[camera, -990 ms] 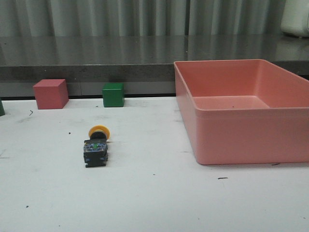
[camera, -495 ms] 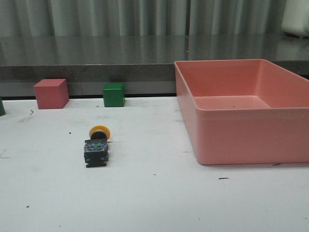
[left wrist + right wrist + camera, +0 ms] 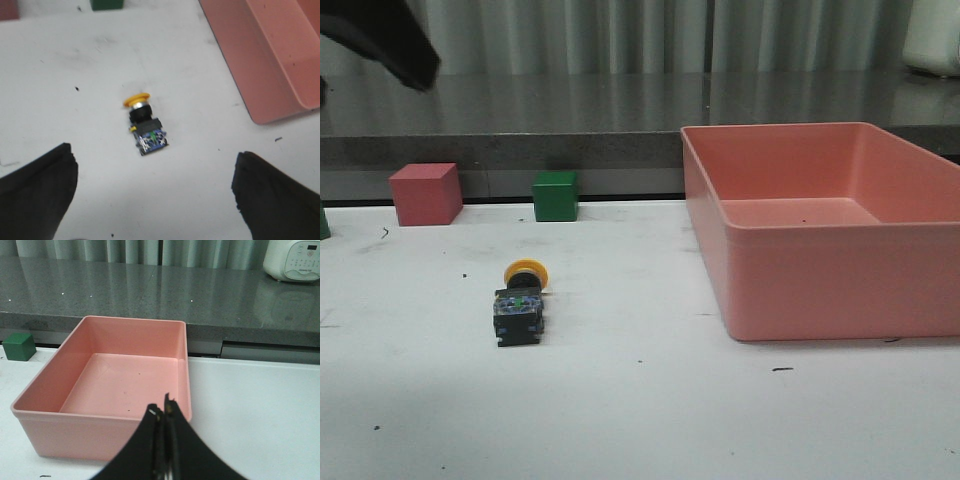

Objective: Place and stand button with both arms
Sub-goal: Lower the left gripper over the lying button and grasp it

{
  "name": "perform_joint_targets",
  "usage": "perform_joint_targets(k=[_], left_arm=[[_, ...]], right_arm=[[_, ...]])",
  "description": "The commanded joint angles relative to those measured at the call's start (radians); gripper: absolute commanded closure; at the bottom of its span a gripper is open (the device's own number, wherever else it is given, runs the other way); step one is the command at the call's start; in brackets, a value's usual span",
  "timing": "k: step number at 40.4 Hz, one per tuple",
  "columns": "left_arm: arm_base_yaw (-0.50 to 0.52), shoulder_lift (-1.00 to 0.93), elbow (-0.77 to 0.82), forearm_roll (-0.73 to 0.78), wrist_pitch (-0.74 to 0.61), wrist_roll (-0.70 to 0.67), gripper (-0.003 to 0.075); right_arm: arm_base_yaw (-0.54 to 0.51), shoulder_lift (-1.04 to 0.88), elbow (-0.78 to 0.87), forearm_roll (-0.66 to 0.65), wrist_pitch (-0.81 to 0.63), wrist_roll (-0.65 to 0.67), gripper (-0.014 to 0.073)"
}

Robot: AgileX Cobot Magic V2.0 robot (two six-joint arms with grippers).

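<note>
The button [image 3: 520,300] lies on its side on the white table, left of centre, with its yellow cap towards the back and its clear-bluish base towards the front. In the left wrist view the button [image 3: 145,125] lies just beyond my left gripper [image 3: 154,161], which is open wide and empty above the table. Its dark fingers [image 3: 37,192] show at both sides. Part of the left arm [image 3: 390,40] shows as a blurred dark shape at the top left of the front view. My right gripper [image 3: 163,412] is shut and empty, held high and well in front of the pink bin [image 3: 30,412].
A large pink bin [image 3: 800,290] stands at the right, open and empty inside. A red cube [image 3: 425,193] and a green cube [image 3: 555,195] stand at the table's back edge, below a grey counter [image 3: 570,110]. A white appliance [image 3: 295,260] stands on the counter.
A dark blurred part of the left arm has come into the front view at the top left. The button, cubes and bin have not moved.
</note>
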Motion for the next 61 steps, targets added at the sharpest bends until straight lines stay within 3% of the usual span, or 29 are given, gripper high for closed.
perform_joint_targets(k=[1,25,29,37,48,51,57,61], left_arm=[[-0.010,0.088,-0.111,-0.045,0.070,0.003,0.0124],[-0.010,0.735,-0.697,-0.032,0.612,-0.068,0.0125],[-0.010,0.804,-0.754,0.033,0.617,-0.133,0.0147],[-0.010,0.877,-0.784,0.035,0.617,-0.138,0.0228],[-0.010,0.909,-0.786,0.033,0.617,-0.140,0.0239],[-0.010,0.909,-0.786,0.033,0.617,-0.140,0.0300],[-0.010,0.909,-0.786,0.033,0.617,-0.140,0.0507],[-0.010,0.909,-0.786,0.033,0.617,-0.138,0.0589]], right_arm=[[-0.005,0.010,-0.025,-0.013,-0.087,-0.007,0.0662],[-0.005,0.010,-0.025,-0.013,-0.087,-0.007,0.0662],[-0.005,0.010,-0.025,-0.013,-0.087,-0.007,0.0662],[-0.005,0.010,-0.025,-0.013,-0.087,-0.007,0.0662],[-0.005,0.010,-0.025,-0.013,-0.087,-0.007,0.0662],[-0.005,0.010,-0.025,-0.013,-0.087,-0.007,0.0662],[-0.005,0.010,-0.025,-0.013,-0.087,-0.007,0.0662],[-0.005,0.010,-0.025,-0.013,-0.087,-0.007,0.0662]])
